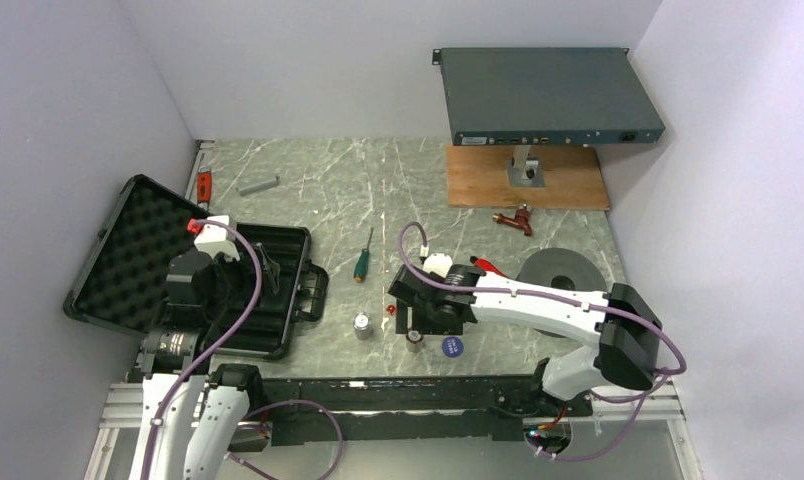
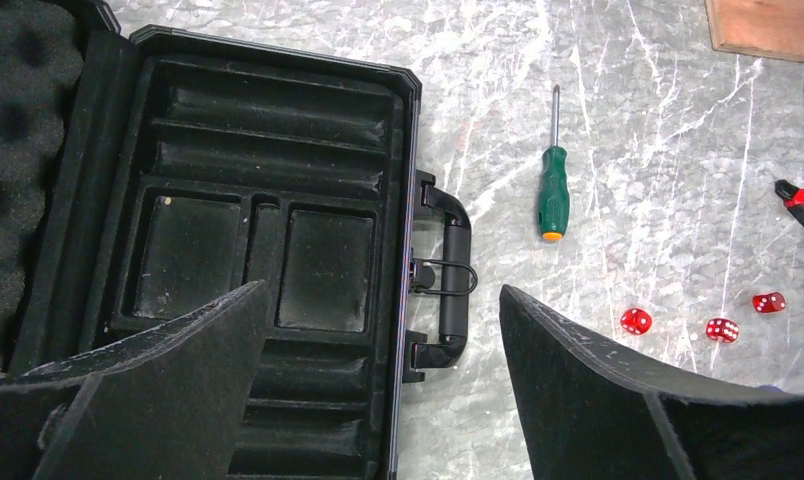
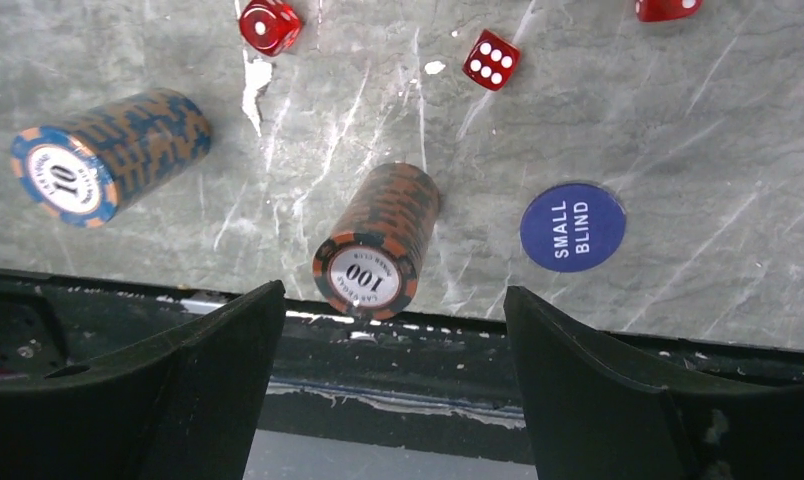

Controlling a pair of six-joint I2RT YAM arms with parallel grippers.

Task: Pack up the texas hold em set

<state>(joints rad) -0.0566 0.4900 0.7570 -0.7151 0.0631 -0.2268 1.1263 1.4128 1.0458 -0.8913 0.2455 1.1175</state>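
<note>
The black briefcase [image 2: 238, 150] lies open at the left, foam lid back and its moulded tray bare, handle [image 2: 456, 270] toward the table's middle. My left gripper [image 2: 383, 290] hovers open over the case's handle edge, holding nothing. Three red dice [image 2: 721, 329] lie right of it. My right gripper [image 3: 393, 290] is open above the near table edge, nothing between its fingers. Just ahead of it stands the "100" chip stack [image 3: 378, 240]. The "10" chip stack [image 3: 108, 150] stands to its left and the blue "SMALL BLIND" button [image 3: 573, 227] to its right. Dice [image 3: 491, 59] lie beyond.
A green-handled screwdriver [image 1: 363, 262] lies between case and right arm. A large grey disc [image 1: 558, 270] sits behind the right arm. A wooden board [image 1: 526, 178] with a grey rack unit [image 1: 548, 95] stands at the back right, a red tool [image 1: 516, 218] before it.
</note>
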